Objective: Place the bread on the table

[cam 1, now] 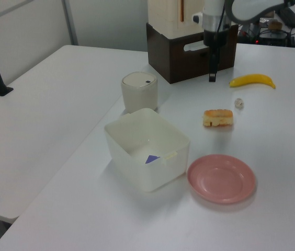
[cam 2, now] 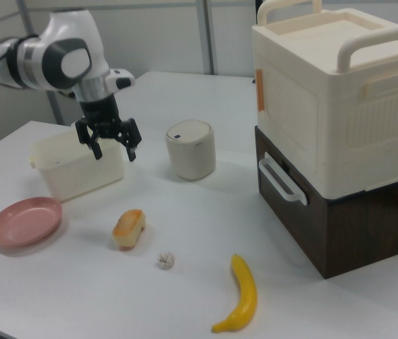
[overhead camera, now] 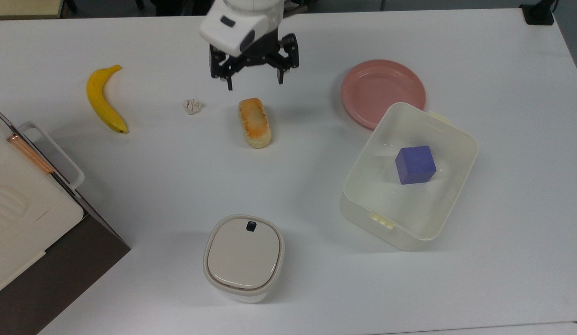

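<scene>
The bread (overhead camera: 255, 122) lies flat on the white table (overhead camera: 153, 177), toasted crust up, free of any grip. It also appears in the left view (cam 1: 218, 117) and in the right view (cam 2: 129, 227). My gripper (overhead camera: 255, 83) hangs open above the table, just beyond the bread's far end in the top view, with nothing between its black fingers. In the left view the gripper (cam 1: 211, 77) is well above the bread, and the right view shows the gripper (cam 2: 116, 154) high over it with its jaws spread wide.
A banana (overhead camera: 103, 99) and a small whitish wad (overhead camera: 192, 106) lie on the top view's left of the bread. On its right are a pink plate (overhead camera: 383, 92) and a clear bin (overhead camera: 472, 149) holding a purple cube (overhead camera: 414, 164). A lidded canister (overhead camera: 244, 257) stands nearer; a cream appliance (overhead camera: 18, 209) fills the lower left.
</scene>
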You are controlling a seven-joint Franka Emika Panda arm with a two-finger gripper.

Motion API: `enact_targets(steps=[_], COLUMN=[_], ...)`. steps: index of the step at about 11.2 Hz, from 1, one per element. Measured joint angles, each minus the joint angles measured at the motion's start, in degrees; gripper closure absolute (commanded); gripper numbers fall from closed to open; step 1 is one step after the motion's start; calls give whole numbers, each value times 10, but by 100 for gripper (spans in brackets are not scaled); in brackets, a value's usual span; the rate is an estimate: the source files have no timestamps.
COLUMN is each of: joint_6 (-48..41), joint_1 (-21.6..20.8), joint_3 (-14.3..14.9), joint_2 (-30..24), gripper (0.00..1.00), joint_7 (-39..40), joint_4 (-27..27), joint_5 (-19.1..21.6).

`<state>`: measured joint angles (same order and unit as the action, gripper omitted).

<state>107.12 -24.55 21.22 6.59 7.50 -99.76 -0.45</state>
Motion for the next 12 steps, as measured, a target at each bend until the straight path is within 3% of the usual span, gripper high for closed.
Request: enact_targets(steps=[4,12], joint_6=[-82,-142], joint_1=[49,226], joint_3=[-6,-78], joint_2=[-16,-46], gripper=[0,0], joint_7=[-19,-37], joint_4=[58,100], joint_5=[0,0])
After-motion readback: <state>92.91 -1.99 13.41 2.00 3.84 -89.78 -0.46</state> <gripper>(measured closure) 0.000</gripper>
